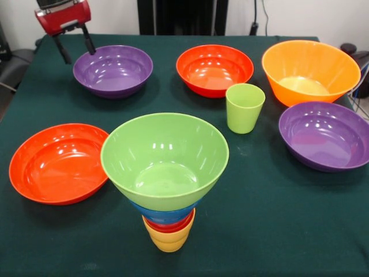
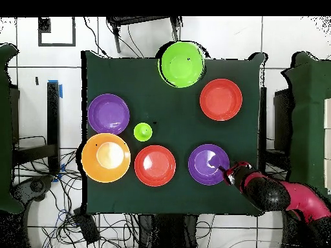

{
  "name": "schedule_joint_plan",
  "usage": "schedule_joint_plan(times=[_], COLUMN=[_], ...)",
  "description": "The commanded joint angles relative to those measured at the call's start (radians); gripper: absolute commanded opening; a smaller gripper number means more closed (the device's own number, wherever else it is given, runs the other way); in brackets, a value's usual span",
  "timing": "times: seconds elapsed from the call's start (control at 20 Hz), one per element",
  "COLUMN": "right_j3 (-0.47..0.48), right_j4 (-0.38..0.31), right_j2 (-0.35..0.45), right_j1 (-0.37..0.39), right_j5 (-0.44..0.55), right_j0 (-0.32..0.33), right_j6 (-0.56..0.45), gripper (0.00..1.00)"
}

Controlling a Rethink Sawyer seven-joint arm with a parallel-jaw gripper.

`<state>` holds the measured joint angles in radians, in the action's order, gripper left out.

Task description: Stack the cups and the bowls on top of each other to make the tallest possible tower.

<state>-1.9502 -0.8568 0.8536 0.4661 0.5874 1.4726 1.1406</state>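
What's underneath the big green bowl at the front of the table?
Under the green bowl sit a blue bowl, a red cup's rim and a yellow cup; their insides are covered.

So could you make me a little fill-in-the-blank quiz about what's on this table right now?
1. The top piece of the tower is a wide ____ bowl.
2. The lone green cup stands upright on the ____ cloth.
3. The hand hangs by the rim of a ____ bowl.
4. The biggest bowl apart from the tower is ____.

Missing words: green; dark green; purple; orange
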Motion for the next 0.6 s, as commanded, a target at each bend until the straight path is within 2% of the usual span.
schedule_joint_plan(times=[0.05, 0.6], right_j3=[0.024, 0.076], right_j4=[-0.038, -0.052], right_j2=[-0.084, -0.069], right_j1=[-0.052, -0.108], right_j5=[0.014, 0.026], right_j0=[-0.066, -0.042], right_j6=[-0.022, -0.102], gripper=[1.0, 1.0])
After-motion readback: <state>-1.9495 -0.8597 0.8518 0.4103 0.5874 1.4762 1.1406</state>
